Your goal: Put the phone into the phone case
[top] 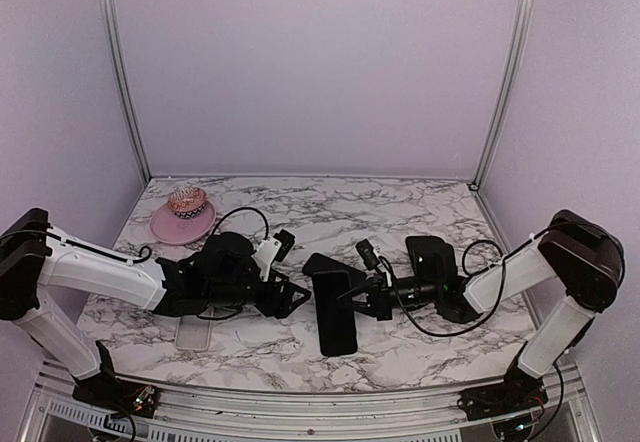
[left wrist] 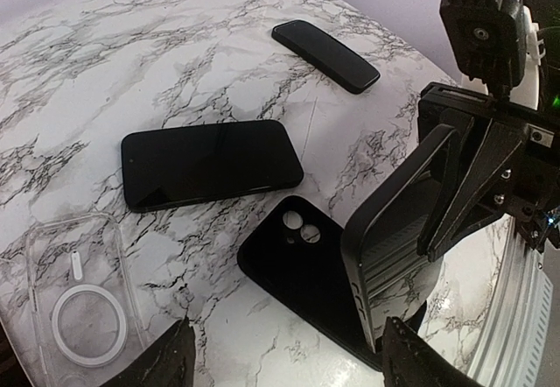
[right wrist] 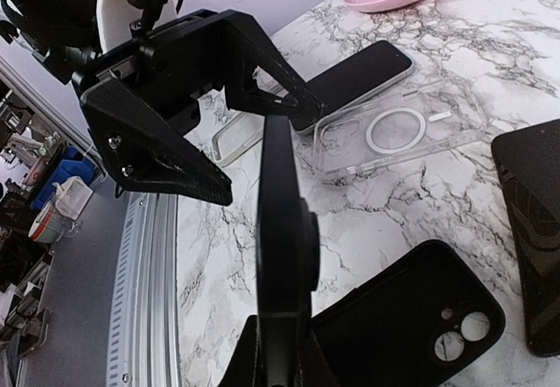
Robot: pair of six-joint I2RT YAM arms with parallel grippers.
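Locate the phone (left wrist: 394, 256) in the right gripper (top: 358, 297), jaws pinching it across its two flat faces near one end. Held on edge and tilted above the worktop (left wrist: 175, 45); seen from the right wrist camera as a thin dark strip standing upright.

Find the black phone case (left wrist: 302, 269) lying flat on the worktop directly below the phone. Camera cut-out uncovered, at the case end away from the phone. Lower edge of the phone over the other end of the case; contact between the two not determinable.

Left gripper (top: 297, 297): jaws spread wide, holding nothing. Positioned just beside the right gripper and facing it, above the worktop and near the black phone case. Only the tips of the left fingers (left wrist: 166, 361) in view at the bottom corners of the left wrist picture, with the case and the phone between them.

Other items on the worktop:
- Clear case (left wrist: 79, 304) with a white ring in its back, lying flat about midway between the front and rear edges on the left side.
- Second phone (left wrist: 210, 164), dark, lying flat just beside the clear case.
- Third phone (left wrist: 325, 54), dark, lying flat farther back, well apart from the second phone.
- Pink plate (top: 183, 224) in the rear left corner, carrying a small patterned cup (top: 187, 200).
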